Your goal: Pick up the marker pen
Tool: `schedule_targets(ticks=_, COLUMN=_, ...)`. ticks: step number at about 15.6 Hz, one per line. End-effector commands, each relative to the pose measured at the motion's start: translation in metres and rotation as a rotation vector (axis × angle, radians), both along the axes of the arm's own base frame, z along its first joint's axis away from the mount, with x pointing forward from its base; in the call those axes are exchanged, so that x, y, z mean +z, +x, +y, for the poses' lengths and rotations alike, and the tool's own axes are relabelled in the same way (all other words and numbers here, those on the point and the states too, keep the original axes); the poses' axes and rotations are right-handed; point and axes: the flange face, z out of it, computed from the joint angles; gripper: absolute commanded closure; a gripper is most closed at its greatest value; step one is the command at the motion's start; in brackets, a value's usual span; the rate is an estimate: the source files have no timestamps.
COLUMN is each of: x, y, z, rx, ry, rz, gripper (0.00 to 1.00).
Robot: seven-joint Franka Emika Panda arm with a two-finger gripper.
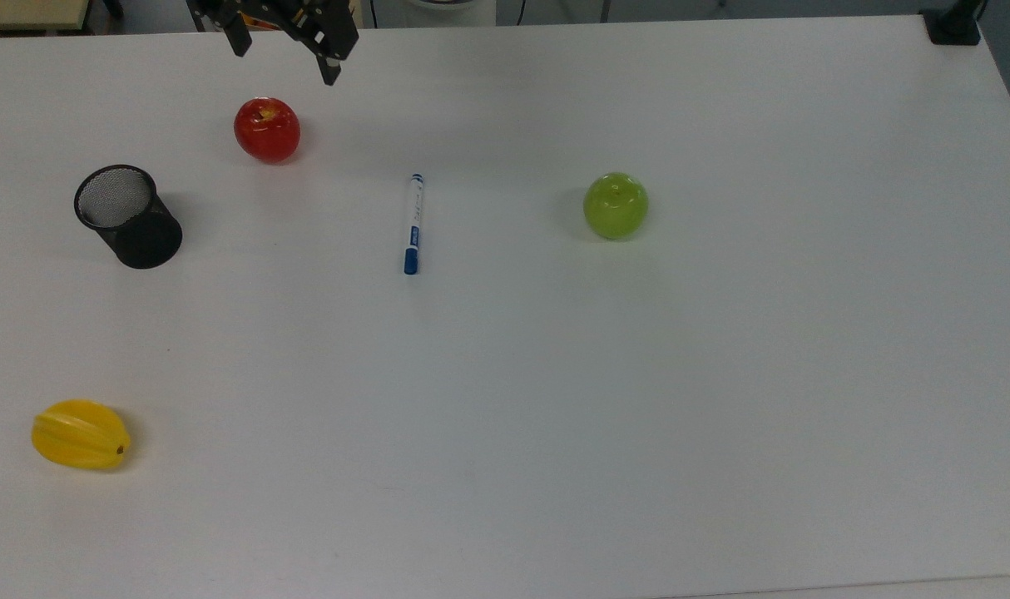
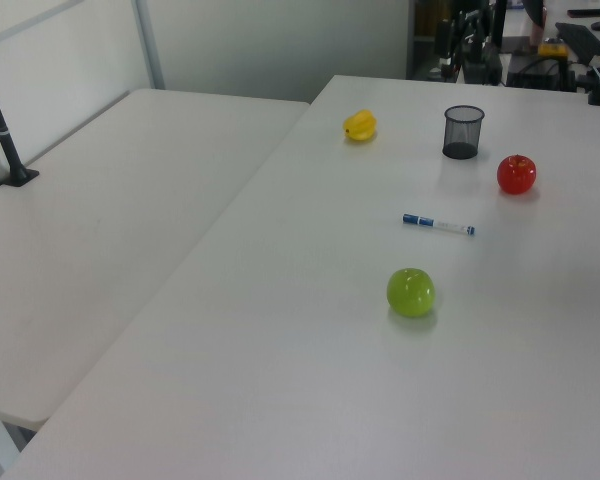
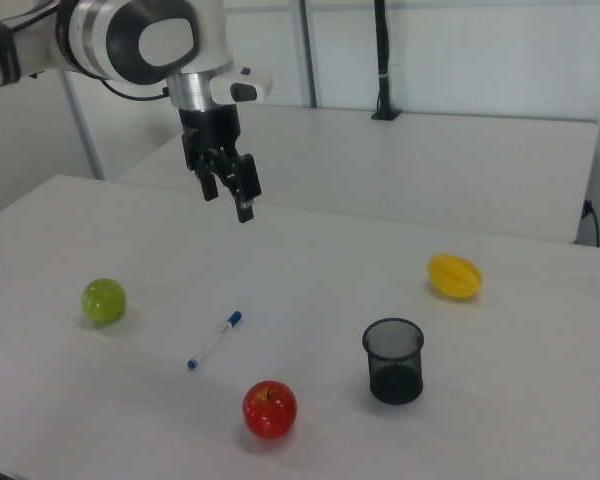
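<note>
Marker pen [image 1: 412, 223] lies flat on the white surface [image 1: 638, 374], between the red apple [image 1: 267, 129] and the green apple [image 1: 616, 205], touching neither. Jaws of the gripper [image 3: 228, 190] stand wide and empty, raised well above the pen. Black mesh cup [image 1: 126, 215] stands upright beyond the red apple.
</note>
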Motion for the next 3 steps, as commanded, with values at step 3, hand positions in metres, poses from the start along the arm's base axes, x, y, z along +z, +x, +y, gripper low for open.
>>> schedule_targets(ticks=3, x=0.0087, y=-0.0139, z=-0.0018, rx=0.016, ry=0.0, rz=0.008, gripper=0.0)
